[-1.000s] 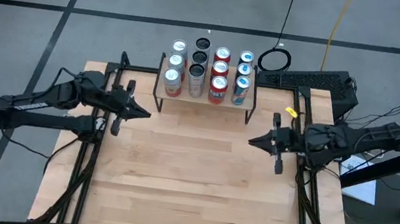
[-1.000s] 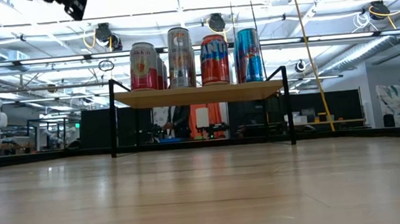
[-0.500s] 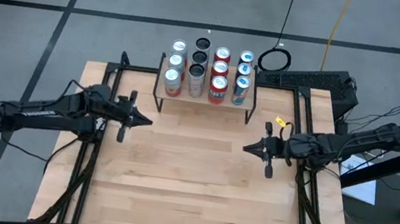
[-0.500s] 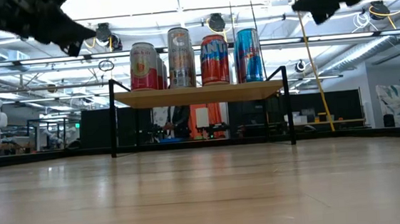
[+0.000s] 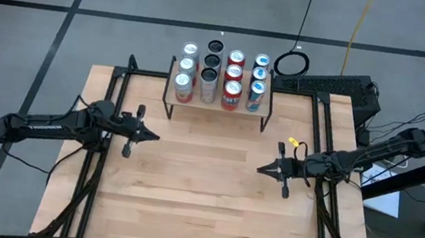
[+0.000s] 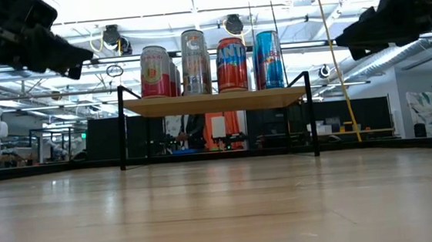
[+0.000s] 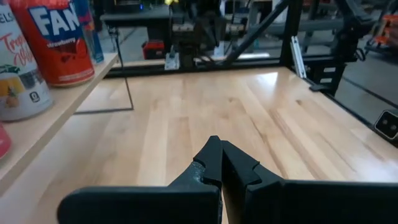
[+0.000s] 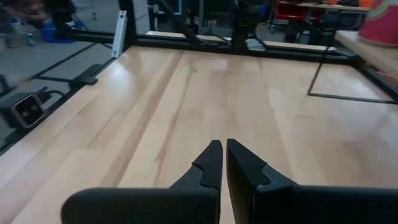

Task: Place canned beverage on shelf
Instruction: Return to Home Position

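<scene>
My left jaws and right jaws are pressed together, empty, each over its own side of the worktop (image 5: 204,183) and well apart from the shelf (image 6: 214,102) (the cans (image 5: 234,74) stand there in rows — nothing seems left to carry).

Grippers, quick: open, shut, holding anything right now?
Dark two-finger left gripper: shut, holding nothing.
Dark two-finger right gripper: shut, holding nothing.
</scene>
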### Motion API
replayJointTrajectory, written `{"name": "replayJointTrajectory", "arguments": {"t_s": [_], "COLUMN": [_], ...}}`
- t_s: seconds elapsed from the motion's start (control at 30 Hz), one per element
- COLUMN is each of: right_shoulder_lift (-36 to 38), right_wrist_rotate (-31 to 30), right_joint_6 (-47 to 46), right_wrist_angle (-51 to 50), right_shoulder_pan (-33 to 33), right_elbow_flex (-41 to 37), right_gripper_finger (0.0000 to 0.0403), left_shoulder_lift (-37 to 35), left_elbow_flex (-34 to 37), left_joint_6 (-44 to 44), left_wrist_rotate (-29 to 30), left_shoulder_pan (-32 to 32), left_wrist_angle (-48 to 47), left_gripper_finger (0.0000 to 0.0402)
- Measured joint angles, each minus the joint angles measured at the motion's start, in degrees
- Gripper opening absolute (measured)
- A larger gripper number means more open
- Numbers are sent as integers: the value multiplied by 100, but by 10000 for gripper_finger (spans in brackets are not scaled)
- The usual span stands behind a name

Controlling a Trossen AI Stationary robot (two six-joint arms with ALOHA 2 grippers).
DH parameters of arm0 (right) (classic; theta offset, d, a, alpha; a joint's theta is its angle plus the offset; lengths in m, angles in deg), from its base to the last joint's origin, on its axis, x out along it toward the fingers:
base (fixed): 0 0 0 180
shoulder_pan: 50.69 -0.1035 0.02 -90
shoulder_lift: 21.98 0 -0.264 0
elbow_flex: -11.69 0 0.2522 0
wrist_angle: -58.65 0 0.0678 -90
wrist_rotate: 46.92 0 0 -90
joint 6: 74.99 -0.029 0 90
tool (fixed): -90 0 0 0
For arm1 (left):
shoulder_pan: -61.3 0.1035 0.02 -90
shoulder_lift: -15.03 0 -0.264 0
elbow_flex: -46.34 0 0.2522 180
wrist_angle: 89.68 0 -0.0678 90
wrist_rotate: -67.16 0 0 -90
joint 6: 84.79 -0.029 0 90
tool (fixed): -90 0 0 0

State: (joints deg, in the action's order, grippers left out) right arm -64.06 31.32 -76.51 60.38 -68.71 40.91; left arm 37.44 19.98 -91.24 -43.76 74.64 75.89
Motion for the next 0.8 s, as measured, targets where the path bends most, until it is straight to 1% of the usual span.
{"name": "replayJointTrajectory", "arguments": {"t_s": [0.07,0.2,0.3,0.47,0.57,0.8], "right_shoulder_lift": [0,79,184,219,219,219], "right_wrist_rotate": [3,75,148,48,-29,-28], "right_joint_6": [-71,-32,109,129,58,58], "right_wrist_angle": [150,114,10,12,37,37], "right_shoulder_pan": [-82,-171,-173,-171,-171,-171], "right_elbow_flex": [-126,-148,-148,-148,-148,-148], "right_gripper_finger": [0,0,0,0,0,0], "left_shoulder_lift": [-121,-282,-336,-350,-350,-376], "left_elbow_flex": [235,643,796,1094,1159,1218], "left_joint_6": [10,8,-3,-4,4,-175], "left_wrist_rotate": [-3,3,5,6,-19,-46], "left_shoulder_pan": [-11,-9,-9,-9,-16,-26], "left_wrist_angle": [227,780,807,795,788,1111], "left_gripper_finger": [0,0,0,0,0,0]}}
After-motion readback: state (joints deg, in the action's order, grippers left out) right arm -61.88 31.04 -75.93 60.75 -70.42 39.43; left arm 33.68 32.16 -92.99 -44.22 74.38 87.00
